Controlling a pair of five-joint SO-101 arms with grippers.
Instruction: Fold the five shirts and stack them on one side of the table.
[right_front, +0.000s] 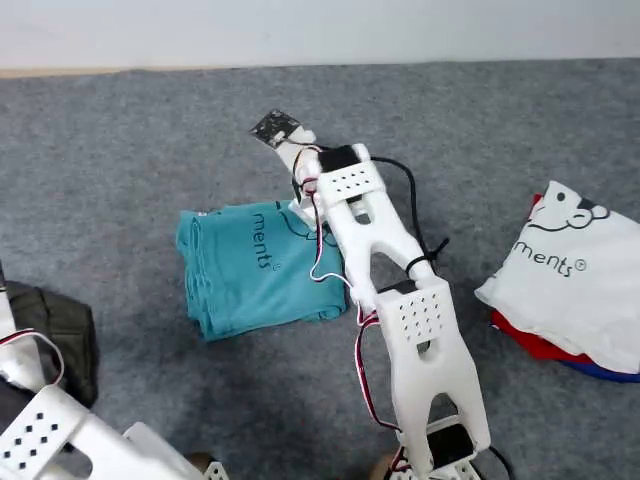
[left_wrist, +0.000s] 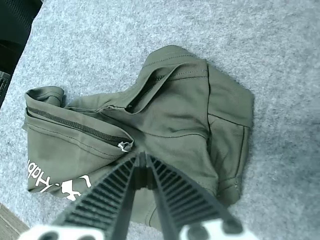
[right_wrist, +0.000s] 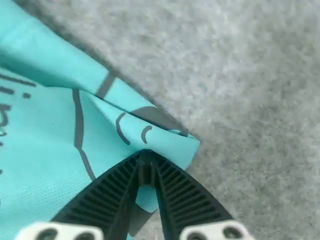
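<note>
A: What does the high view give?
B: The teal shirt (right_front: 250, 270) lies folded at the middle of the table (right_front: 150, 130), with the right arm (right_front: 400, 290) over its far corner. A white shirt (right_front: 575, 275) tops a pile (right_front: 535, 345) at the right edge.
A: The left wrist view?
B: The left gripper (left_wrist: 145, 159), jaws closed, hangs over the crumpled olive shirt (left_wrist: 190, 115); whether it nips cloth is unclear.
A: The right wrist view?
B: The right gripper (right_wrist: 146, 157) pinches the teal corner, which the arm covers from above. The light, limp cloth likely sags; corners and hems suit gripping.
</note>
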